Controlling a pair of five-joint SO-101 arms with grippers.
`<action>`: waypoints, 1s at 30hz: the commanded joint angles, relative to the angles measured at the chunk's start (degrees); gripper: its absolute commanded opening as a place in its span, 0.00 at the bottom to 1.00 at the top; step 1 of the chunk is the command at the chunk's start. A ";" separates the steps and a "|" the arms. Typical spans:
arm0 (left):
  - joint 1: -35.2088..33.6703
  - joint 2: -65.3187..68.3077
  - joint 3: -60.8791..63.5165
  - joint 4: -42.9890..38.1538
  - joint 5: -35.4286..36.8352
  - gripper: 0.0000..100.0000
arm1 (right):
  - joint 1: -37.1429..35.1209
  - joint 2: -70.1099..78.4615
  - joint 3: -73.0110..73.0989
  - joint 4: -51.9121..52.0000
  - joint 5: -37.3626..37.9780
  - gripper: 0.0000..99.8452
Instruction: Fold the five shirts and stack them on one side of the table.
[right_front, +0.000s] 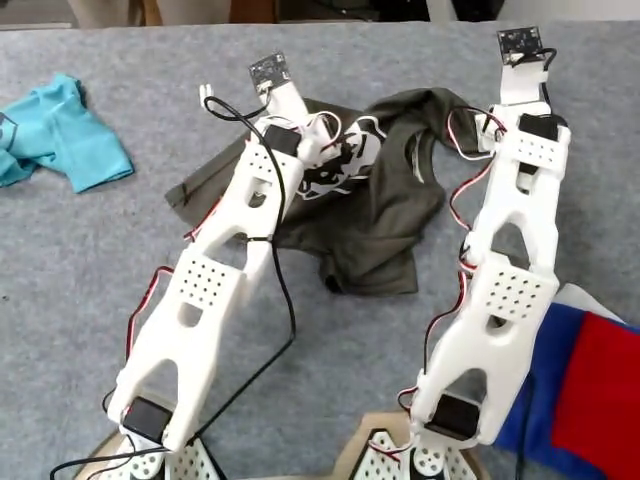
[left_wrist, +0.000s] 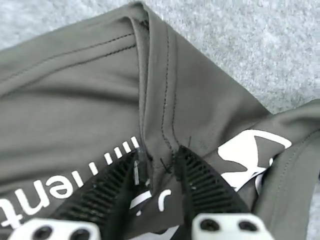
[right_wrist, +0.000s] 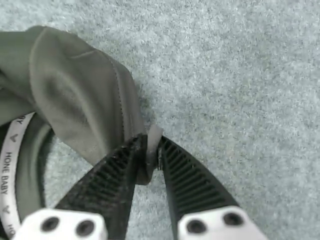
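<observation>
A dark olive shirt with a white print lies crumpled at the middle of the grey table. My left gripper is part open around a stitched fold of this olive shirt, beside the white lettering. In the high view the left gripper sits over the shirt's middle. My right gripper is shut on a hem edge of the olive shirt just above the carpet. From above, the right gripper is at the shirt's far right edge. A turquoise shirt lies bunched at the far left.
A blue and red garment lies at the near right corner beside the right arm's base. Grey carpet-like cloth covers the table. A black cable runs along the left arm.
</observation>
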 joint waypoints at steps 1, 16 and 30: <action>0.62 -0.84 -0.35 -1.41 0.26 0.05 | 0.48 -0.40 -3.12 -0.79 -0.53 0.00; -0.88 -2.95 -5.27 0.70 -4.22 0.02 | 0.31 -2.68 -7.43 4.92 -0.44 0.00; -8.88 -14.55 -25.49 19.60 -8.35 0.02 | -4.97 -9.45 -32.57 29.71 4.66 0.00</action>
